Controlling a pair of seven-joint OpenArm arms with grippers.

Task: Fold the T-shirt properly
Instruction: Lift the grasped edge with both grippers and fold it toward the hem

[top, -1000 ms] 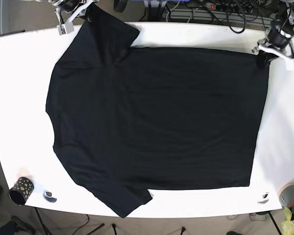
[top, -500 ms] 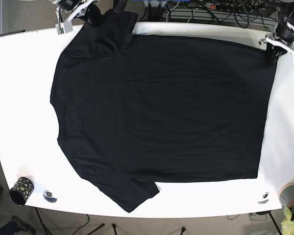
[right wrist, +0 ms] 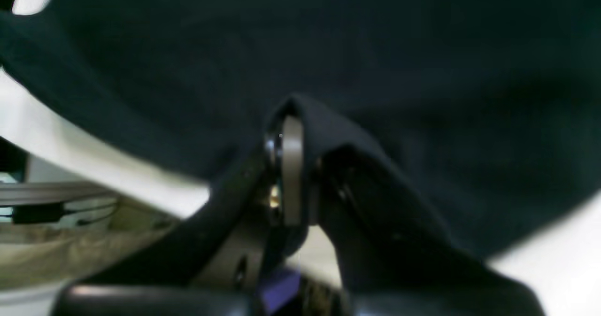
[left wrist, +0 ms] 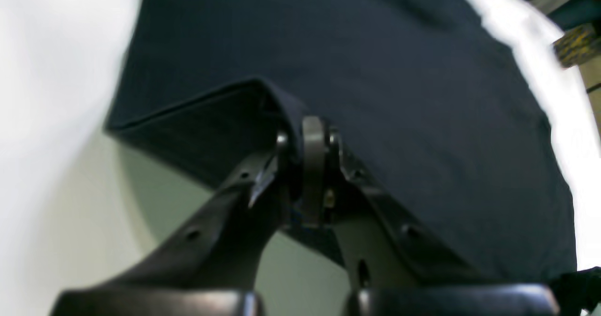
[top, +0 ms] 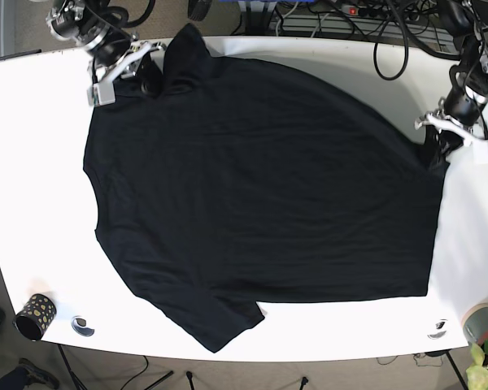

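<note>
T-shirt [top: 260, 195]: spread flat and black over most of the white table [top: 32, 162], collar to the left, hem to the right, far edge lifted at both corners. Best carried toward the near edge in one even sweep, both corners level and taut, then lowered so edges meet without wrinkles. Near sleeve [top: 220, 325] lying flat at the near left; far sleeve bunched. Left gripper [left wrist: 307, 137] at the far right, jaws closed on the hem corner. Right gripper [right wrist: 288, 142] at the far left, jaws pinched shut on sleeve fabric.

Black T-shirt [top: 260, 195] spread flat, far corners seemingly lifted.
</note>
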